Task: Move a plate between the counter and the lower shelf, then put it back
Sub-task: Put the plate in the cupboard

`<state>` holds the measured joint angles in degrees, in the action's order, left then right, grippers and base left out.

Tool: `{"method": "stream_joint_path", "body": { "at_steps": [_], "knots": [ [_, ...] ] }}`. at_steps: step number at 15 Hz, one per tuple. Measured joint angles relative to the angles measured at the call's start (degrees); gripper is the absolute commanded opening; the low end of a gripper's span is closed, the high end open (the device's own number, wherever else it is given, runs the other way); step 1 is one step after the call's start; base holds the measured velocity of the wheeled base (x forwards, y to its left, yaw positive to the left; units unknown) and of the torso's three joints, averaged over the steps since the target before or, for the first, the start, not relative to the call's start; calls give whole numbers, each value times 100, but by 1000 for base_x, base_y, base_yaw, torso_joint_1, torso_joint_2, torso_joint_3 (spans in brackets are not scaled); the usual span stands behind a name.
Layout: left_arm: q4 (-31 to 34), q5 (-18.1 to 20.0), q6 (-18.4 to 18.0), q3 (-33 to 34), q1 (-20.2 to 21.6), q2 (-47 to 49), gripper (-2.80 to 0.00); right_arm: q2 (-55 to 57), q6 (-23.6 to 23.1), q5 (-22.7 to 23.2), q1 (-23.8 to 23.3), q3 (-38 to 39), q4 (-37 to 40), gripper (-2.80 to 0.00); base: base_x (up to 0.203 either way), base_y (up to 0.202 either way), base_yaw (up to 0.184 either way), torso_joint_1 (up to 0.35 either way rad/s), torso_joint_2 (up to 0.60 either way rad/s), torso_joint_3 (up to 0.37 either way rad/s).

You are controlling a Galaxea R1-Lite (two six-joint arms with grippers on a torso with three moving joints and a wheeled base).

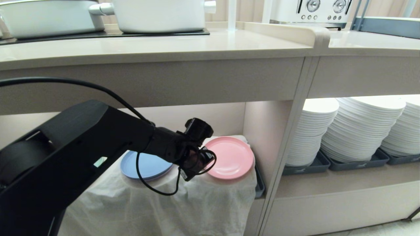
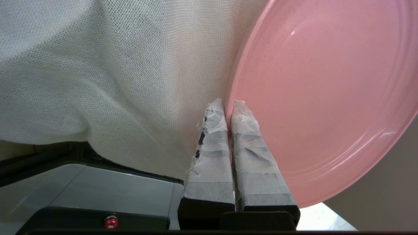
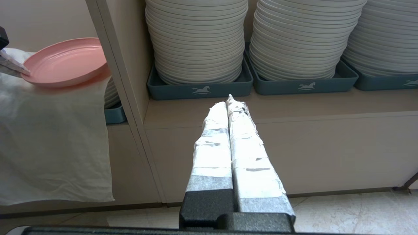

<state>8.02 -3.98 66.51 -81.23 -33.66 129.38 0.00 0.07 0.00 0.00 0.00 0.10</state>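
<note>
The pink plate (image 1: 231, 157) (image 2: 326, 98) (image 3: 65, 60) lies at the front right of the lower shelf, over the rumpled white cloth (image 1: 164, 203) (image 2: 114, 81). My left gripper (image 1: 205, 161) (image 2: 228, 106) is shut on the plate's near left rim, one taped finger above it and one below. Whether the plate still rests on the cloth I cannot tell. The beige counter (image 1: 197, 46) runs above the shelf. My right gripper (image 3: 228, 101) is shut on nothing, low in front of the neighbouring compartment and outside the head view.
A blue plate (image 1: 144, 165) lies on the cloth left of the pink one, partly behind my arm. White pots (image 1: 157, 14) stand on the cooktop. Stacked white plates (image 1: 357, 127) in dark trays (image 3: 199, 88) fill the right compartment, beyond the upright divider (image 1: 288, 141).
</note>
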Motion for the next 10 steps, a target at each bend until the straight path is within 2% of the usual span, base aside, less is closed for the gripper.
{"method": "stream_joint_path", "body": {
  "at_steps": [6,7,10],
  "knots": [
    [2,-3,-1,-11,-35,28,-280,0,-1,0,-1,0,0,-280,0,0,0,0,0,0],
    [1,-3,-3,-9,-35,37,0,0,-2,-2,0,0,0,-280,0,0,0,0,0,0],
    [-9,-3,-4,-6,-35,61,0,0,0,0,0,0,0,-280,0,0,0,0,0,0]
  ]
}}
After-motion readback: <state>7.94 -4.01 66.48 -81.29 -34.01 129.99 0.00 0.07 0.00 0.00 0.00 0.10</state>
